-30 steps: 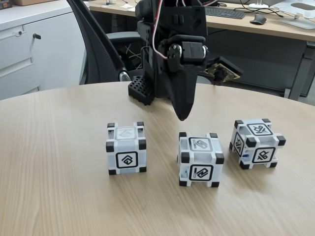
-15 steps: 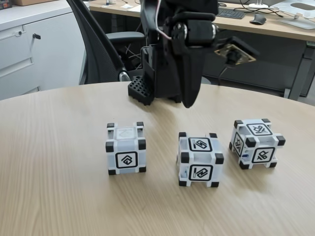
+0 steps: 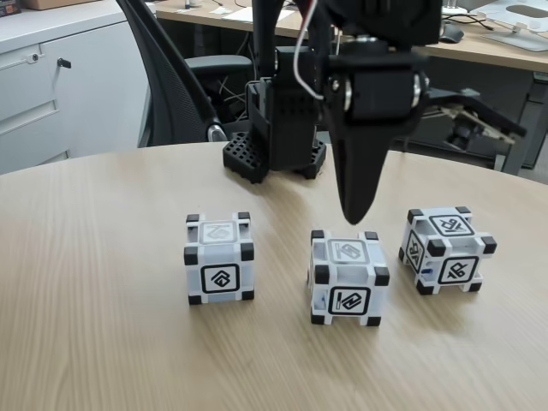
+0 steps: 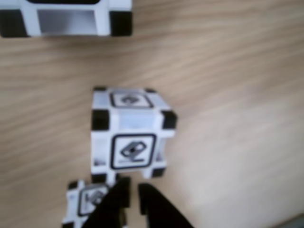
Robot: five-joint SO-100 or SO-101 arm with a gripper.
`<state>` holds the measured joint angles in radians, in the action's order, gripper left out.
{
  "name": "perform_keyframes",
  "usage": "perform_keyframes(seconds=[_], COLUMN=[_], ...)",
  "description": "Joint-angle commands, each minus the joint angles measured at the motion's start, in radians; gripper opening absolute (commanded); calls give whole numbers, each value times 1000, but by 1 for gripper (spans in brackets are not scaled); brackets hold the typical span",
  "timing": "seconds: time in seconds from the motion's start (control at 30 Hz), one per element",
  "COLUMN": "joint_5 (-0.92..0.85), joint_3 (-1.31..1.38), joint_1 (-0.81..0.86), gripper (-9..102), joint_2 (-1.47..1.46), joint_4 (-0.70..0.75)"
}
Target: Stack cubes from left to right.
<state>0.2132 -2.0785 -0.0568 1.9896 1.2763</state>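
Note:
Three white-grey cubes with black corners stand in a row on the wooden table (image 3: 103, 342): a left cube (image 3: 219, 259), a middle cube (image 3: 347, 278) and a right cube (image 3: 445, 250), all apart. My black gripper (image 3: 355, 218) points down, its tip just above the middle cube's back edge, shut with nothing in it. In the wrist view the fingers (image 4: 154, 209) come in from the bottom with a thin slit between them. One cube (image 4: 128, 133) sits in the middle, another (image 4: 66, 19) at the top edge, and a third (image 4: 88, 202) is partly hidden behind the fingers.
The arm's black base (image 3: 274, 145) stands at the table's back edge. A black office chair (image 3: 171, 77) is behind it, a white cabinet (image 3: 51, 86) at the far left, and a desk with a keyboard (image 3: 479, 43) at the back.
The gripper has swung right and forward, first lifting a little, then dropping. Its tip went from behind the gap between the left and middle cubes to above the middle cube. The cubes have not moved.

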Motion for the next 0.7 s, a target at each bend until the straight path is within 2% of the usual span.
perform_keyframes(seconds=[0.0, 0.1, 0.33, 0.47, 0.57, 0.67], joint_5=[43, 114, 186, 245, 258, 259], joint_3=[57, 54, 55, 55, 55, 55], joint_1=[-5, -34, -285, -376, -390, -391], gripper=[0, 0, 0, 0, 10, 15], joint_2=[5, 5, 6, 6, -9, -9], joint_4=[0, 2, 2, 2, 2, 2])
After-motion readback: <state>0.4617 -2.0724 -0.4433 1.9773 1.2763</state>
